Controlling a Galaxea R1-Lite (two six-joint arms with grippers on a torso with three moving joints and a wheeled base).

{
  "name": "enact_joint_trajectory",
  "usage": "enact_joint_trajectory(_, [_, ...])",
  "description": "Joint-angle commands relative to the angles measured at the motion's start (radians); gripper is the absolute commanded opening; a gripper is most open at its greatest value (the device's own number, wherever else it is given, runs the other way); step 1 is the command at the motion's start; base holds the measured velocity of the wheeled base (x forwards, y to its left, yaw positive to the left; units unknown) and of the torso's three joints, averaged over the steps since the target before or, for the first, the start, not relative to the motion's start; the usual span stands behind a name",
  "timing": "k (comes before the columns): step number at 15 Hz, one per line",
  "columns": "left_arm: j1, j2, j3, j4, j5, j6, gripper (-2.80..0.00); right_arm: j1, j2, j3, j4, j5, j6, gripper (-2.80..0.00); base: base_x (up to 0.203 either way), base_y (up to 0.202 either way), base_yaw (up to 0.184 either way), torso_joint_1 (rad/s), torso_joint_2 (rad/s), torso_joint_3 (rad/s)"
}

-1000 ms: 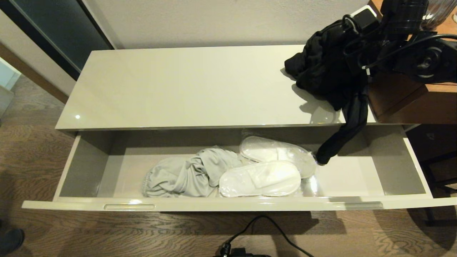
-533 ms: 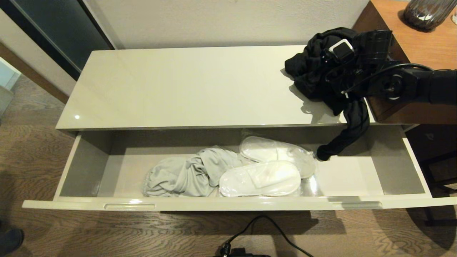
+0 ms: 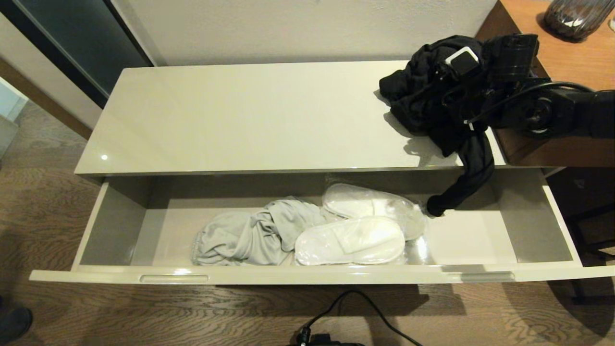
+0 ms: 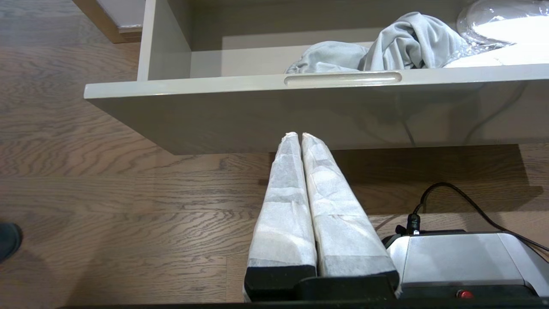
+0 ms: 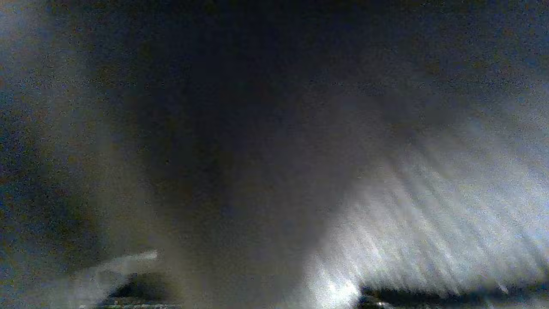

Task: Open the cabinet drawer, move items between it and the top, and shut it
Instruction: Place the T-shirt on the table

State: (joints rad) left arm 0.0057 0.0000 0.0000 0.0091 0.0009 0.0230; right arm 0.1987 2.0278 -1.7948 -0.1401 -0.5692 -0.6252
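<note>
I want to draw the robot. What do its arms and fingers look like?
The right arm is black and chunky, with a round joint, thin black cables and a small white block. The left gripper has two long fingers wrapped in white fabric on a black base.

No readable text, labels, brands or numbers in any view; nothing legible on the cabinet drawer (image 3: 307,276), the top (image 3: 250,115), the slippers (image 3: 350,240) or the garments
</note>
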Motion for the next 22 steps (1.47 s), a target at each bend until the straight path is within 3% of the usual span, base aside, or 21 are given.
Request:
enact_joint_trajectory(1, [0.0, 0.002, 0.0, 0.0, 0.001, 0.0, -2.8, 0.028, -0.12, 0.037, 0.039, -0.002, -0.004, 0.0, 0.0, 0.0, 0.0, 0.0, 0.0, 0.0])
enact_joint_trajectory(9, [0.0, 0.002, 0.0, 0.0, 0.001, 0.0, -2.8, 0.08, -0.271, 0.17, 0.104, -0.014, -0.002, 0.0, 0.0, 0.0, 0.0, 0.0, 0.0, 0.0])
enact_joint_trajectory(12, [0.0, 0.002, 0.0, 0.0, 0.001, 0.0, -2.8, 0.106, -0.374, 0.307, 0.168, -0.029, 0.032, 0.0, 0.0, 0.0, 0.0, 0.0, 0.0, 0.0])
enact_joint_trajectory(17, [0.0, 0.002, 0.0, 0.0, -0.001, 0.0, -2.8, 0.157, -0.429, 0.511, 0.187, -0.127, 0.174, 0.0, 0.0, 0.0, 0.0, 0.0, 0.0, 0.0])
enact_joint_trajectory(21, [0.0, 0.002, 0.0, 0.0, 0.001, 0.0, -2.8, 0.211, -0.324, 0.605, 0.188, -0.298, 0.446, 0.0, 0.0, 0.0, 0.0, 0.0, 0.0, 0.0])
enact_joint_trajectory(22, [0.0, 0.002, 0.0, 0.0, 0.001, 0.0, -2.8, 0.22, -0.314, 0.615, 0.189, -0.314, 0.47, 0.0, 0.0, 0.0, 0.0, 0.0, 0.0, 0.0])
